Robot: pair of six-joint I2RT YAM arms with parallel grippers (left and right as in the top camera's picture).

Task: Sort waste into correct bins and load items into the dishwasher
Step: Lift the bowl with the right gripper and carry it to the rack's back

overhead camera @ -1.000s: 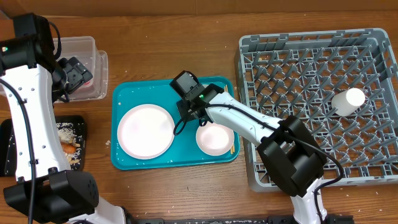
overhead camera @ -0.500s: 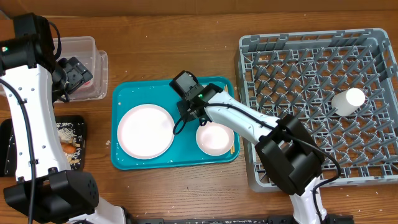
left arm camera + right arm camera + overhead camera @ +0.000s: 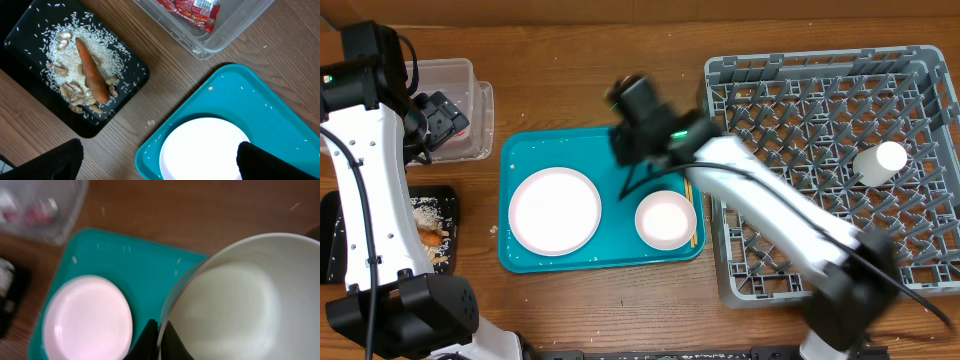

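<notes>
right gripper (image 3: pixel 159 332) clamped shut on the white cup (image 3: pixel 235 300) rim. Cup sits over the teal tray (image 3: pixel 125 255), just right of the large plate (image 3: pixel 87 320). left gripper (image 3: pixel 160 165) wide open, holding nothing.

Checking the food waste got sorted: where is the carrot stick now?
Left wrist view, upper left: the carrot stick lies on the black tray among rice grains, left of the clear tub.

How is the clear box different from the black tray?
The clear rectangular plastic tub is transparent with tall walls; the flat black rectangular tray is dark and shallow. The tub holds a red shiny wrapper; the tray holds rice, beige scraps and an orange carrot-like stick. Both are rectangular, on the wooden table.
</notes>
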